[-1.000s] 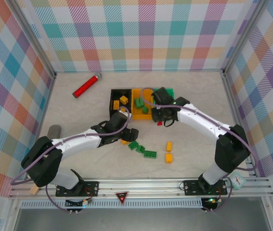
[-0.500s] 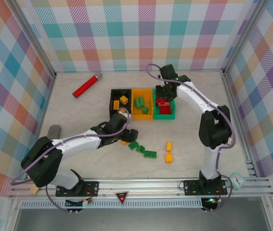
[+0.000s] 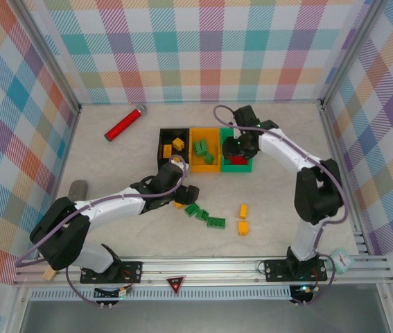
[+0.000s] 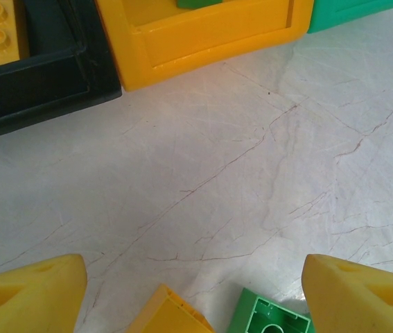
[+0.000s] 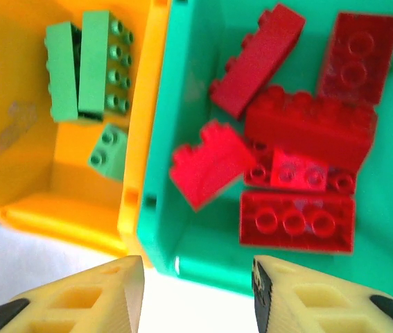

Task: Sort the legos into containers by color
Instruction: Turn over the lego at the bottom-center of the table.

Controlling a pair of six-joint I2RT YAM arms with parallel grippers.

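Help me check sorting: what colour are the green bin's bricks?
The bricks are red, clearest in the right wrist view.

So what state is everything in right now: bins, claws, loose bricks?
Black bin: holding yellow bricks.
Orange-yellow bin: holding green bricks.
Green bin: holding red bricks.
Left gripper: open, empty, low over the table.
Right gripper: open, empty, above the green bin.
Loose bricks: lying on the table, unsorted.
Red cylinder: lying on its side.
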